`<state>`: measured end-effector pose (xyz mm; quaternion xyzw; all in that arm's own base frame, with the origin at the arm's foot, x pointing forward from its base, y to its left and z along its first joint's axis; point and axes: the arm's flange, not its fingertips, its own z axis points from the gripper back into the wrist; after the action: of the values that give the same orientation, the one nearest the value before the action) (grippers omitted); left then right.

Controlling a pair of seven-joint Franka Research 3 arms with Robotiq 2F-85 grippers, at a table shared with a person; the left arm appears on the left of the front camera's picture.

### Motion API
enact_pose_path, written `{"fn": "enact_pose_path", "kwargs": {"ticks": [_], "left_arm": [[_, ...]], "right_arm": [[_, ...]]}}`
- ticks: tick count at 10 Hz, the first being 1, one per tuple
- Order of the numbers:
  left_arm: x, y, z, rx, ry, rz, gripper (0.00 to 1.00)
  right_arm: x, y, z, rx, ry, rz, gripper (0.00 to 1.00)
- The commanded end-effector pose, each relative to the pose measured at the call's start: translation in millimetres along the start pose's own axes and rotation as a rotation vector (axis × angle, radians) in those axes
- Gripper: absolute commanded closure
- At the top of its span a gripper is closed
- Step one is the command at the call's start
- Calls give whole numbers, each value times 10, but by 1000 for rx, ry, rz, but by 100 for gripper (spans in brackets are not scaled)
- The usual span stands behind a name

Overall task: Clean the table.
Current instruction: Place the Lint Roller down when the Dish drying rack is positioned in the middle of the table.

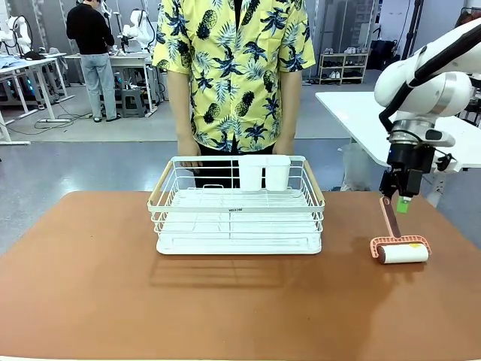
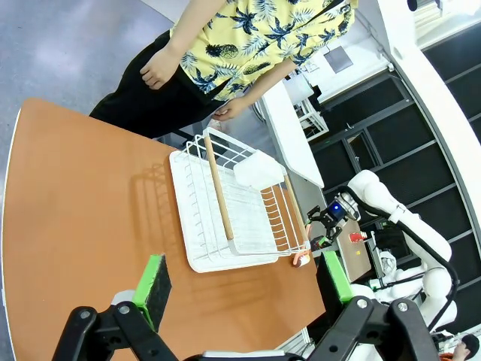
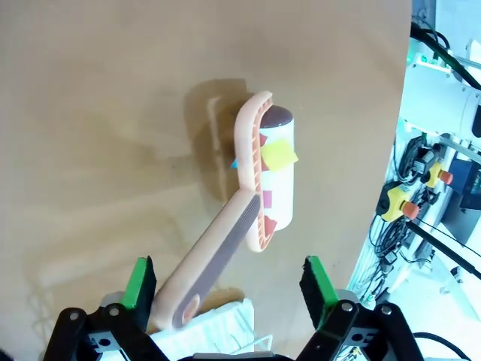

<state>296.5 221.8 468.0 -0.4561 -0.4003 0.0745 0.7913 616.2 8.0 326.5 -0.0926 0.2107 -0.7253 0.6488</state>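
Note:
The reddish-brown table (image 1: 90, 286) carries a lint roller (image 1: 402, 252) near its right edge, with a pink frame and a white roll. Its pink handle (image 1: 389, 216) rises toward my right gripper (image 1: 398, 197). In the right wrist view the roller (image 3: 274, 177) has yellow, red and blue paper scraps stuck on it. There my right gripper (image 3: 225, 282) is open, and the handle (image 3: 207, 267) sits between the green pads, close to the left one. My left gripper (image 2: 244, 278) hangs open high above the table (image 2: 75, 210), holding nothing.
A white wire dish rack (image 1: 237, 218) with wooden side handles stands mid-table, two white cups (image 1: 264, 173) at its far rim. A person in a yellow patterned shirt (image 1: 233, 68) stands right behind it, hands near the rim. A white table (image 1: 361, 113) lies back right.

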Motion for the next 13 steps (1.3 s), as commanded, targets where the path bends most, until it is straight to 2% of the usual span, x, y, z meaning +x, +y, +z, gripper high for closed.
{"fn": "enact_pose_path", "kwargs": {"ticks": [1, 5, 8, 9, 13], "left_arm": [[6, -4, 16, -7, -6, -1, 0], [6, -4, 16, -7, -6, -1, 0], [6, -4, 16, -7, -6, -1, 0], [6, -4, 16, -7, -6, -1, 0], [6, -4, 16, -7, -6, -1, 0]], "right_arm": [[-53, -171, 120, 87, 0, -34, 0], [-105, -513, 375, 209, -32, -5, 0], [-94, -685, 433, 247, -14, 12, 0], [-89, -517, 527, 198, -5, 30, 0], [-89, -517, 527, 198, -5, 30, 0]]}}
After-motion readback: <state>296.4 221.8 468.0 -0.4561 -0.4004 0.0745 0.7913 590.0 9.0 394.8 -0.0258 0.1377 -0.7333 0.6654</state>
